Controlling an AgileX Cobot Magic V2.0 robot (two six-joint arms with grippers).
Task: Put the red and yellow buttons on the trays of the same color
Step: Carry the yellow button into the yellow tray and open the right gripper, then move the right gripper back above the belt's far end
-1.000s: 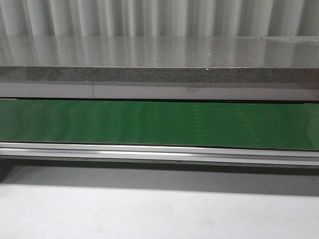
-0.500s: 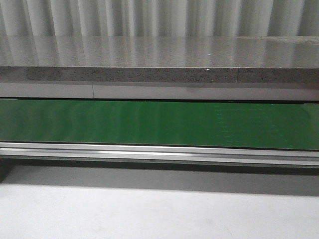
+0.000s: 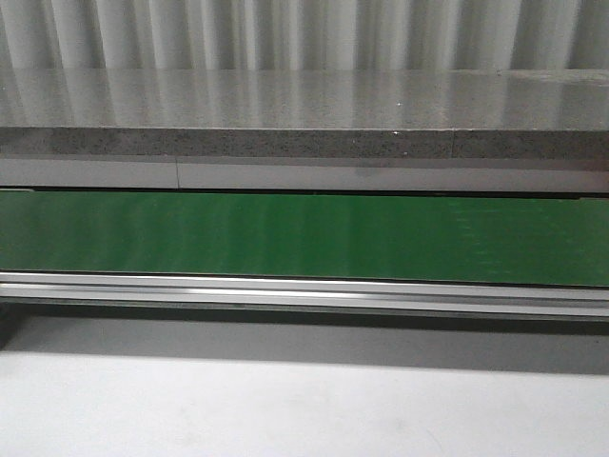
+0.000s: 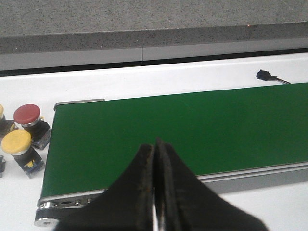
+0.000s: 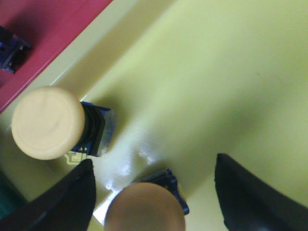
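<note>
Both grippers show up only in their own wrist cameras. Left gripper [image 4: 155, 192]: its two black fingers are pressed tight together with nothing between them. It hangs over the near edge of the green belt [image 4: 192, 130]. At the end of the belt, on the white table [image 4: 144, 82], stand a red button [image 4: 27, 114] and a yellow button [image 4: 16, 142], close beside each other. The edge of one more yellow cap peeks in at the side of the picture. A small black plug [image 4: 263, 74] with a wire lies on the table at the far side of the belt.

Right gripper [image 5: 154, 192]: its fingers are spread wide apart. It hangs over the yellow tray [image 5: 216, 72]. One yellow-capped button [image 5: 145, 209] sits on the tray right between the fingers, and I cannot tell if they touch it. Another pale yellow button [image 5: 48, 122] stands on the tray near it. The red tray [image 5: 43, 33] lies right next to the yellow one, and a dark bit of something sits on it.

From the front camera, only the green belt, its silver rail [image 3: 304, 293] and a grey stone ledge [image 3: 304, 114] can be seen.
</note>
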